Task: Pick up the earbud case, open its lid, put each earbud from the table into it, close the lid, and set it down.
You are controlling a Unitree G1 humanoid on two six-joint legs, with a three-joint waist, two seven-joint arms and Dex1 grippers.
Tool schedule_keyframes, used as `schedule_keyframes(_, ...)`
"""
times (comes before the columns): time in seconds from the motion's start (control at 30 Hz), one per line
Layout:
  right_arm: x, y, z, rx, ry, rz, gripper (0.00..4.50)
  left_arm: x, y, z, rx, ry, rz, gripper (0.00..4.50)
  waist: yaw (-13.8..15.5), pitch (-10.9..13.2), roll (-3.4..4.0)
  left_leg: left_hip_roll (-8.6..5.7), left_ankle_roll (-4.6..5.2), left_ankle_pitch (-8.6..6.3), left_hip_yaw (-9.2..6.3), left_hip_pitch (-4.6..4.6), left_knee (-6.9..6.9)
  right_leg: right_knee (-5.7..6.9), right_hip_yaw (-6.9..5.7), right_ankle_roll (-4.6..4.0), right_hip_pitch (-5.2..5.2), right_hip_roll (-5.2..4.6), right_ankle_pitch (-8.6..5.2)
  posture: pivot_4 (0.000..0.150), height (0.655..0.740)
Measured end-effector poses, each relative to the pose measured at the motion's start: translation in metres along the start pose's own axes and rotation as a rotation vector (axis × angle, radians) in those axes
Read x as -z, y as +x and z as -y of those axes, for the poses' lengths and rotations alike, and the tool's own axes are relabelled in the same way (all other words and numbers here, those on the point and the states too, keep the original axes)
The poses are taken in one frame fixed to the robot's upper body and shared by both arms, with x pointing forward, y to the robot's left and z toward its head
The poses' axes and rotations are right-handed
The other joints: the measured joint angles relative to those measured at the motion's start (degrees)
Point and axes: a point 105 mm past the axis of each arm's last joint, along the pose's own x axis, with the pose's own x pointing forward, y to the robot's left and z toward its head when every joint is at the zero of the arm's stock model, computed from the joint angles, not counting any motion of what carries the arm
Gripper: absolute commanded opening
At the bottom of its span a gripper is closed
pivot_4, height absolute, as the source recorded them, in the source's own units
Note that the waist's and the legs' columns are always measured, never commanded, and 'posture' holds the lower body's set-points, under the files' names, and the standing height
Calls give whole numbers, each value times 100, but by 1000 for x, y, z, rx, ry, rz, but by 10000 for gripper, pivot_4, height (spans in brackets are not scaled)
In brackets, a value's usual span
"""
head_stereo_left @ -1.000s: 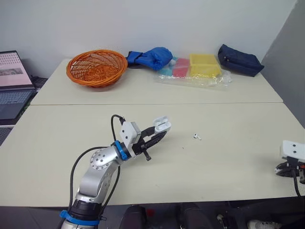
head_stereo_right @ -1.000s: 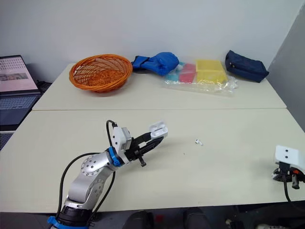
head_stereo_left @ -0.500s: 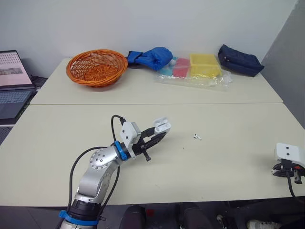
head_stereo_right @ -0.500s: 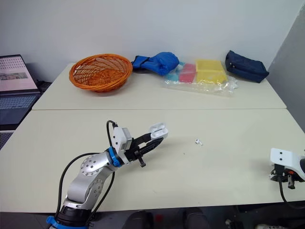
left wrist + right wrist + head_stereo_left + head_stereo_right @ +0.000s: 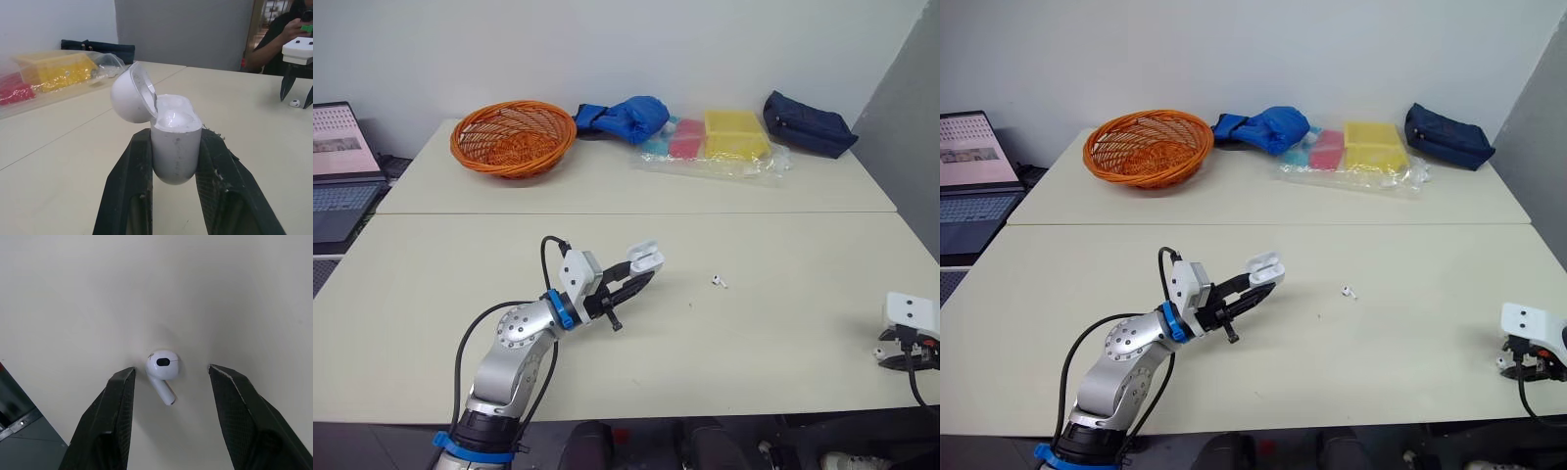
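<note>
Earbud case (image 5: 175,147), white, rounded: clamped upright between the two black fingers of the left gripper (image 5: 640,275), lid hinged back and open, hollow interior facing up. Carried off the tabletop, over the middle of the near table (image 5: 431,294).

Left gripper: closed on the case body, one finger on each side (lid left free).

Earbud (image 5: 163,367), white: lying on its side on the near table, close to the right edge. Set between the fingers of the right gripper (image 5: 171,371), touching neither.

Right gripper: fingers spread apart, tips down at the tabletop, one on either side of that earbud; nothing gripped.

Second earbud (image 5: 718,281), white: loose on the near table, between the two grippers, nearer the case than the right gripper.

Far table (image 5: 607,186), butted against the near one:
- orange wicker basket (image 5: 513,137), at the left
- blue fabric bundle (image 5: 622,117), just right of the basket
- clear plastic bag (image 5: 715,147) with yellow and red blocks inside, right of the bundle
- dark navy zip pouch (image 5: 806,122), at the far right

Laptop (image 5: 337,162): open, screen lit, off the tables' left side.

Person (image 5: 281,36) in dark clothing: beyond the right gripper, in the left wrist view.
</note>
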Motion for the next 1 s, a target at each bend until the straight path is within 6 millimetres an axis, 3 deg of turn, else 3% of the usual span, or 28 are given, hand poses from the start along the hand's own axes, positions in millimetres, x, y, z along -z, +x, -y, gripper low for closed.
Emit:
schedule_keyframes(0.4,-3,1,-2,-2,30,0,24357,0,0,0,-1,0,0,8048,-3,0,-1,1,0,0,0,0,0,0,0,0,0,1,0,1500,7400)
schedule_keyframes(0.5,-5,2,-1,0,38,9,18318,0,0,0,-2,0,0,8048,-11,1,-3,0,0,0,0,1,0,0,0,0,0,1,0,1500,7400)
schedule_keyframes(0.63,-10,5,1,3,44,29,4542,0,0,0,-3,1,0,8048,-19,-5,-16,1,0,0,1,2,2,0,2,0,0,2,1,1500,7400)
schedule_keyframes(0.93,-12,5,3,5,47,33,3881,-1,1,-1,-1,6,1,8048,-20,-5,-21,2,0,0,1,3,4,0,4,-1,0,2,1,1500,7400)
schedule_keyframes(1.0,-32,8,4,3,62,114,3881,-1,0,-3,-6,10,1,8048,-44,-4,-23,3,0,0,-1,6,4,4,5,-3,-3,3,3,1500,7400)
